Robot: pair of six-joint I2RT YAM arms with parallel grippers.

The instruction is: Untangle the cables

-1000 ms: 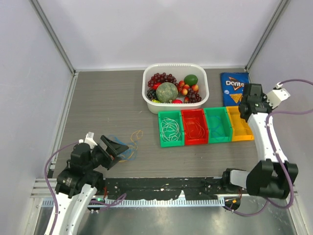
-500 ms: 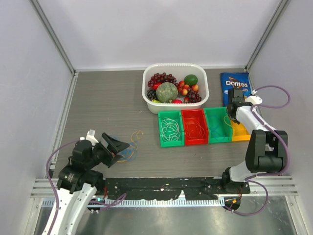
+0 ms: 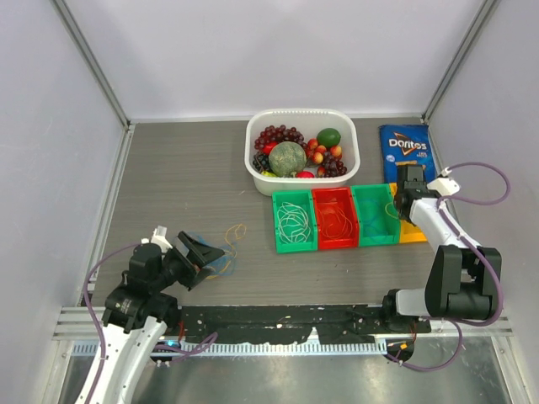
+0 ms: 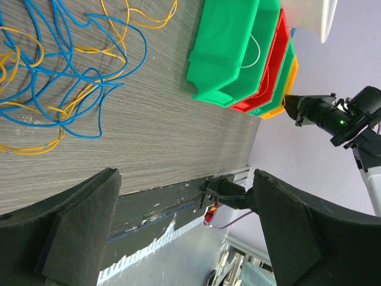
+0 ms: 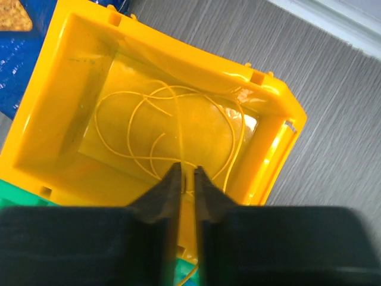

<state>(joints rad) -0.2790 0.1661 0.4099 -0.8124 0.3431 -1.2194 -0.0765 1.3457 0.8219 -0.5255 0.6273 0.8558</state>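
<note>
Right jaws pinch yellow cable point(image 5: 178, 136), strand running along them.

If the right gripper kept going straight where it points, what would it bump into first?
The right gripper points down into the yellow bin, so it would meet the yellow cable lying there first, then probably the bin's floor just behind.

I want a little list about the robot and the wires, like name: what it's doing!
Left hand: wide open, holding nothing, above the table
Loose tangle: blue and yellow cables on the table, by the left hand
Right hand: nearly closed on a yellow cable
Yellow bin: under the right hand, yellow cable inside
Green bin: white cables inside
</note>
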